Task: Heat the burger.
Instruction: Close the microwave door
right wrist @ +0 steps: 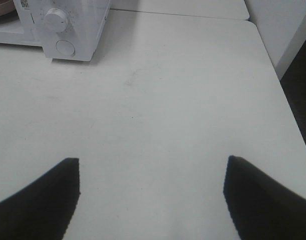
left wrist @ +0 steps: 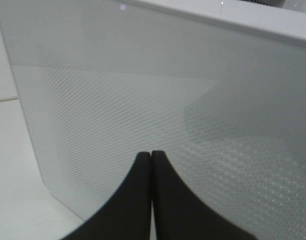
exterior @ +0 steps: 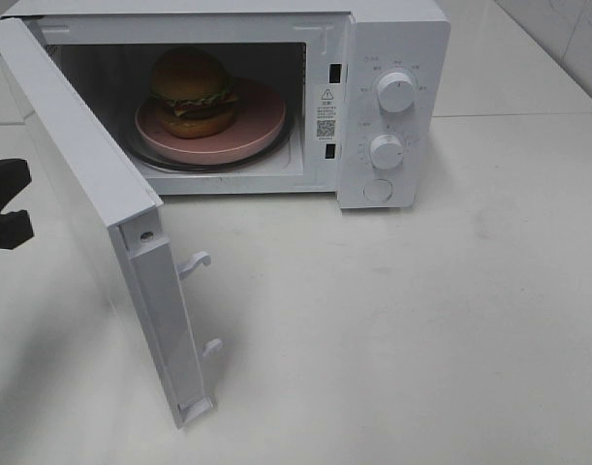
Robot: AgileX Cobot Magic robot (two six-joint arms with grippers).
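The burger (exterior: pixel 191 92) sits on the pink plate (exterior: pixel 264 124) inside the microwave (exterior: pixel 426 58), so we should push its open door (exterior: pixel 82 165) shut squarely with our clenched left gripper (left wrist: pixel 151 161) just outside it, while our right gripper (right wrist: pixel 151 162) hangs spread, empty.

High camera looks down on the microwave (exterior: pixel 412 58) and table (exterior: pixel 421 320); left wrist faces its door (left wrist: pixel 117 100) closely; right wrist, above the table, shares the dial (right wrist: pixel 56 19).

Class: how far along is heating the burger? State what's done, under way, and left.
Done: the burger sits on the pink plate inside the microwave. In hand: the shut left gripper faces the outside of the open door. Left: close the door, turn the knobs.
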